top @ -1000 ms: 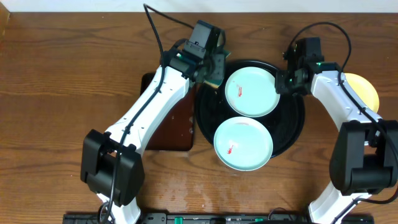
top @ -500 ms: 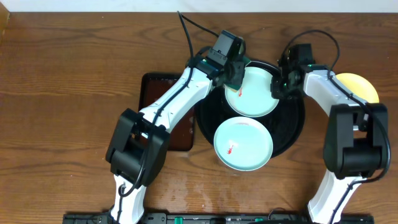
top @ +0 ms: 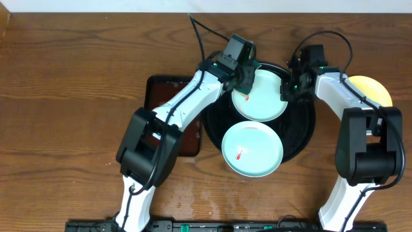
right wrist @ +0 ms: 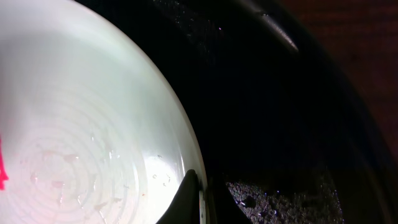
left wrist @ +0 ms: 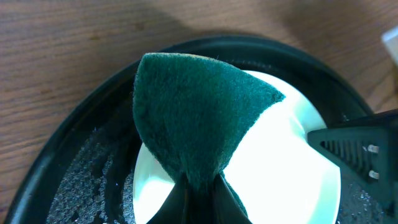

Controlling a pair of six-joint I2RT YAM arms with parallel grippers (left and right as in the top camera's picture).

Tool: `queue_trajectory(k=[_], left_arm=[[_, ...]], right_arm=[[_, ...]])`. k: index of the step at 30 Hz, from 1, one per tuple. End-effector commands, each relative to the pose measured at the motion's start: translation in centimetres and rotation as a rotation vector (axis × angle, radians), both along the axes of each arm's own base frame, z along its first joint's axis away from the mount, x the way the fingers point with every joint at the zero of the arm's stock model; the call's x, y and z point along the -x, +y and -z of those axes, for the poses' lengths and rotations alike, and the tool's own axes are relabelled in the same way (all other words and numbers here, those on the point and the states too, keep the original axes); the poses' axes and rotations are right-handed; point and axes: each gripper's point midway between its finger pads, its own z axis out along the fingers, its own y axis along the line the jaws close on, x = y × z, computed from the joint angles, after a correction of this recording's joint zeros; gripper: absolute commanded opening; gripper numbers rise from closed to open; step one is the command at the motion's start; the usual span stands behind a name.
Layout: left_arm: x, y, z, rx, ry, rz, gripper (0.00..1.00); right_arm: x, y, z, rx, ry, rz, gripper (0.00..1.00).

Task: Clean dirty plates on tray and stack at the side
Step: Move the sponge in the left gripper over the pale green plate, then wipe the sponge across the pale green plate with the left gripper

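Two pale mint-white plates lie on the round black tray (top: pixel 302 132). The far plate (top: pixel 261 96) and the near plate (top: pixel 252 149) each bear a red smear. The pale yellow plate (top: pixel 376 90) sits on the table at the right, beside the tray. My left gripper (top: pixel 241 76) is shut on a dark green sponge (left wrist: pixel 193 118), held over the far plate's left edge (left wrist: pixel 292 168). My right gripper (top: pixel 288 89) is shut on the far plate's right rim (right wrist: pixel 93 143), one finger above it and one below.
A rectangular dark-brown tray (top: pixel 168 116) lies left of the black tray, partly under my left arm. The black tray's wet floor (right wrist: pixel 292 199) shows beside the plate. Bare wooden table surrounds everything.
My left arm swung right from the tray's left rim and brought the sponge over the far plate. My right gripper closed in on that plate's right rim. That gripper has shut on the rim in the last half second.
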Motion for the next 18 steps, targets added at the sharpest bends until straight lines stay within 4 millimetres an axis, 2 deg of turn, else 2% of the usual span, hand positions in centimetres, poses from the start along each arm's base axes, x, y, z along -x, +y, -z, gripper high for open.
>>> queue_trajectory(k=[1,6,18], left_arm=[[-0.5,-0.2,-0.6,0.001,-0.024,-0.004,0.08],[-0.2,-0.4,0.5,-0.009,-0.004,-0.001,0.07],[-0.6,-0.4,6.3,-0.05,0.054,-0.038,0.07]], right_arm=[[0.3,0.7,0.3,-0.01,0.012,-0.023,0.02],[0.3,0.7,0.3,-0.009,0.014,-0.023,0.02],[0.3,0.7,0.3,-0.009,0.014,-0.023,0.01]])
